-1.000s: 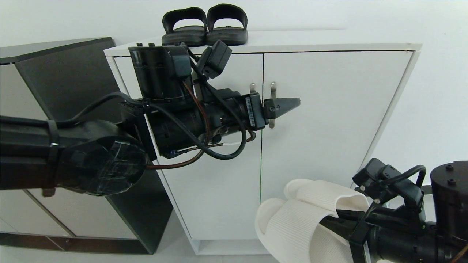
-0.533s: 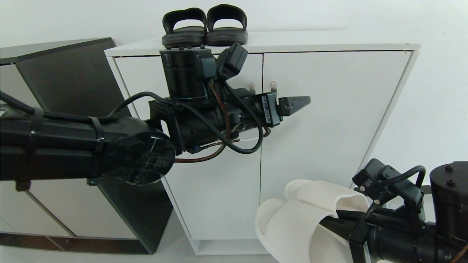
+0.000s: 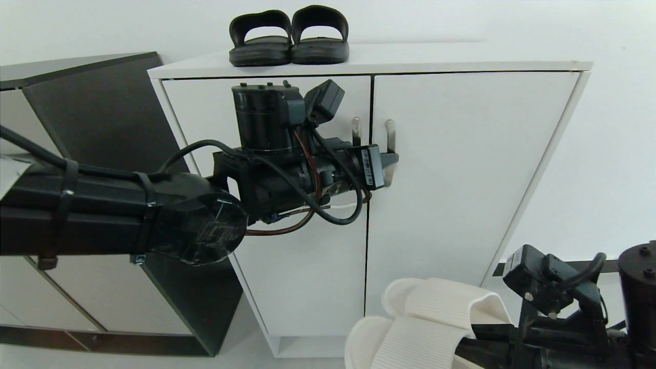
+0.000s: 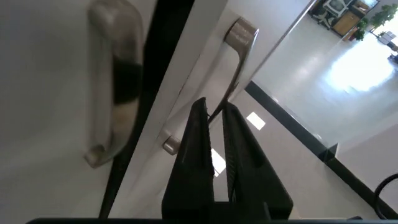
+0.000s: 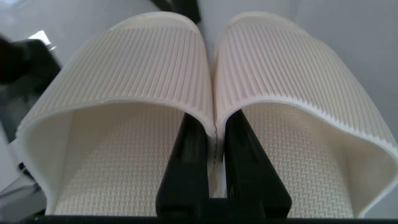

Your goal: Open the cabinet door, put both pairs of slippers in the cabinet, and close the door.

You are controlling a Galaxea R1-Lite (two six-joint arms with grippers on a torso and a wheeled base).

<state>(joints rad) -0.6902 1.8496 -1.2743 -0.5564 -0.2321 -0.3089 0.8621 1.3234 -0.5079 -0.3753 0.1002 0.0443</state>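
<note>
Nearest, my right claw (image 5: 214, 134) pinches the white slippers (image 3: 425, 312) together, low before the cabinet (image 3: 461, 169). My left claw (image 3: 390, 160) is narrowed onto the right-hand handle (image 3: 390, 130); the right door is slightly ajar, so I judge opening is in hand: pull outward next. The black slippers (image 3: 289, 36) sit on top.

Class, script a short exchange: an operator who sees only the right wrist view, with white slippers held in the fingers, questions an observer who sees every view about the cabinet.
Operator: Is the cabinet open yet?
Observer: Slightly; the left door looks shut and the right door slightly ajar in the head view.
Operator: Where is the left gripper?
Observer: At the right door's handle, with its fingers on either side of it.
</note>
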